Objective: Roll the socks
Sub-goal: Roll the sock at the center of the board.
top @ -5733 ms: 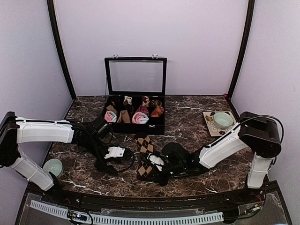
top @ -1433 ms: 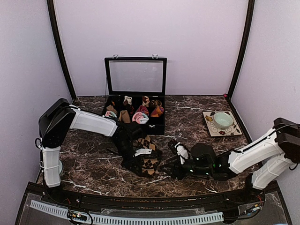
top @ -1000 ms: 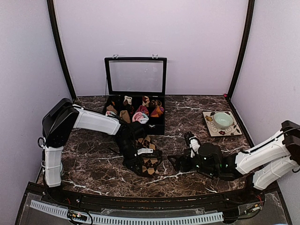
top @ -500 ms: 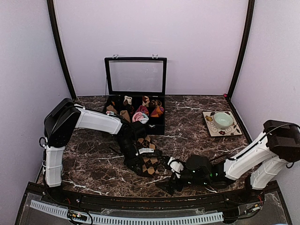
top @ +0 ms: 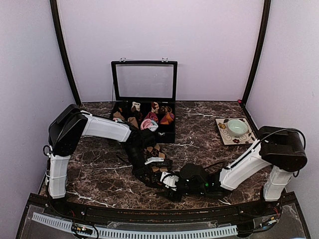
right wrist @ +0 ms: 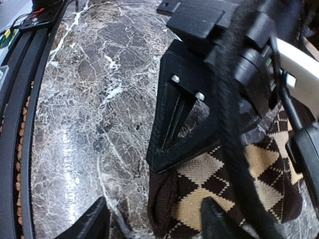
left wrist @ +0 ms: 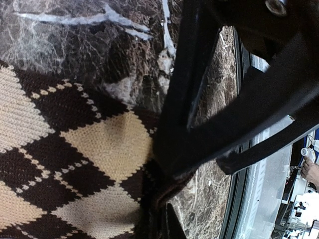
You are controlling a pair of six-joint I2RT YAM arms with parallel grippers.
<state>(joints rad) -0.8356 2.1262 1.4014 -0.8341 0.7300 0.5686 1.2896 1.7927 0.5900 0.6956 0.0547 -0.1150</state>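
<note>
The brown-and-beige diamond socks (top: 155, 155) lie flat on the marble table, near the middle front. My left gripper (top: 149, 173) is down on their near end. In the left wrist view its black fingers (left wrist: 172, 149) are shut on the dark edge of the socks (left wrist: 75, 149). My right gripper (top: 167, 182) lies low at the same end, coming in from the right. In the right wrist view its gripper (right wrist: 157, 223) is open, with the brown cuff of the socks (right wrist: 219, 191) between its fingers. The left gripper (right wrist: 182, 117) presses the fabric just beyond.
A black compartment box (top: 172, 134) with an open glass lid stands at the back, holding several small sock rolls. A patterned plate (top: 222, 124) with a green bowl (top: 237, 127) sits at the right. The table's front rail (right wrist: 25, 124) runs close by the grippers.
My right gripper swung left and down to the socks' near end, and its jaws came partly together. The left gripper stayed shut on the socks.
</note>
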